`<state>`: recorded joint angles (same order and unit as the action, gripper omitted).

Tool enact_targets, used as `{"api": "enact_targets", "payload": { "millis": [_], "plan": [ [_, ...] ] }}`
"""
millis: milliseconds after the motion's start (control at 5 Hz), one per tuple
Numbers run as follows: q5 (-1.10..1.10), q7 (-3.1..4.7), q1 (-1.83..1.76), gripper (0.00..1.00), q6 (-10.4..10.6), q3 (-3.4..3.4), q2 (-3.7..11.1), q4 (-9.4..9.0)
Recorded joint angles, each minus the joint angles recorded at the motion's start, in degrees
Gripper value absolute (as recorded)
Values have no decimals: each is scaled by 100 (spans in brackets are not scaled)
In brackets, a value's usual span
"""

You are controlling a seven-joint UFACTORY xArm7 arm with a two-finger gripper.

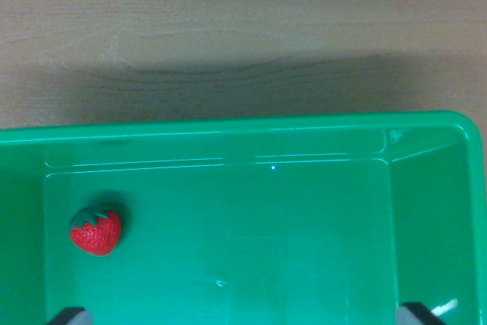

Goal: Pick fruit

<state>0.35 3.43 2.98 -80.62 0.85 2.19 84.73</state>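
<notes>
A red strawberry (96, 231) with a green leafy cap lies on the floor of a green plastic bin (228, 131), near the wrist view's left wall. Only the dark tips of my gripper's fingers (70, 315) show at the bottom corners of the view, one at the left and one at the right. They stand far apart, with my gripper (243, 317) open above the bin floor and nothing between them. The strawberry sits just above the left fingertip in the picture, apart from it.
The bin's far rim runs across the middle of the view and its right wall (434, 211) slopes down at the wrist view's right. Beyond the rim lies a light wooden tabletop (243, 28) with a shadow along the bin.
</notes>
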Motion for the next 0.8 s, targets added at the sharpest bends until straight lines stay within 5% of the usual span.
{"api": "enact_targets", "payload": {
  "millis": [600,800],
  "plan": [
    [3,81,-76,0,373,-39,130,-230],
    [3,81,-76,0,373,-39,130,-230]
  ]
}}
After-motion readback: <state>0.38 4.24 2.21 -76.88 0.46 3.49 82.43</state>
